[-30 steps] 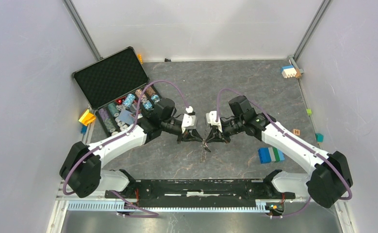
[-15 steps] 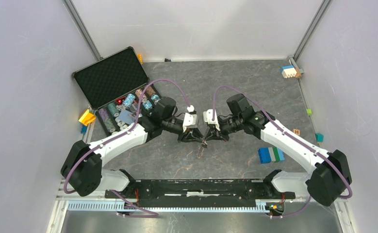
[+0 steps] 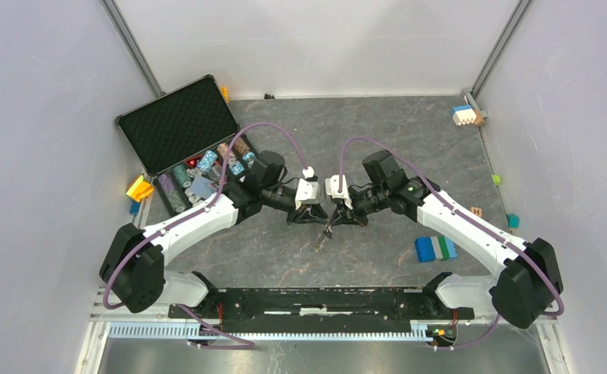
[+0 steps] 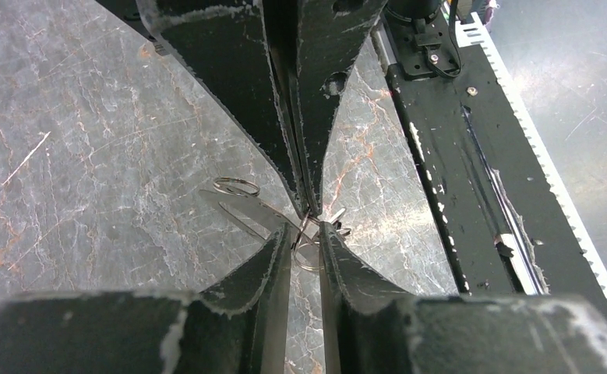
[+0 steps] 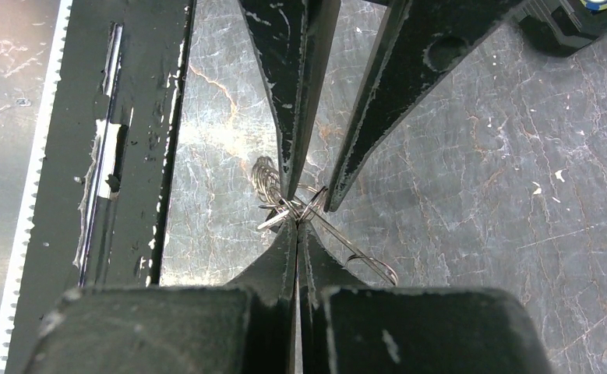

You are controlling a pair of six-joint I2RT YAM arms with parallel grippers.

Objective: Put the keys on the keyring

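Note:
My two grippers meet tip to tip over the middle of the table. My right gripper [image 3: 336,222] [image 5: 297,222] is shut on a bunch of thin wire loops; a long thin grey loop, seemingly the keyring [image 5: 372,266] edge-on, runs out of its tips. My left gripper [image 3: 322,221] [image 4: 305,234] has its jaws a narrow gap apart, with a small wire ring [image 4: 309,261] spanning that gap. A silver blade [image 4: 336,213] sticks out beside the tips. A small piece [image 3: 320,238] hangs below them. I cannot make out the key's black head.
An open black case [image 3: 177,125] with poker chips [image 3: 206,167] stands at the back left, with a yellow block [image 3: 139,188] beside it. A blue-green block [image 3: 435,248] lies at the right, and small cubes [image 3: 476,211] lie near the right wall. A black rail [image 3: 323,300] runs along the near edge.
Both grippers have stayed almost in place, still tip to tip. The dangling piece below them hangs about where it did.

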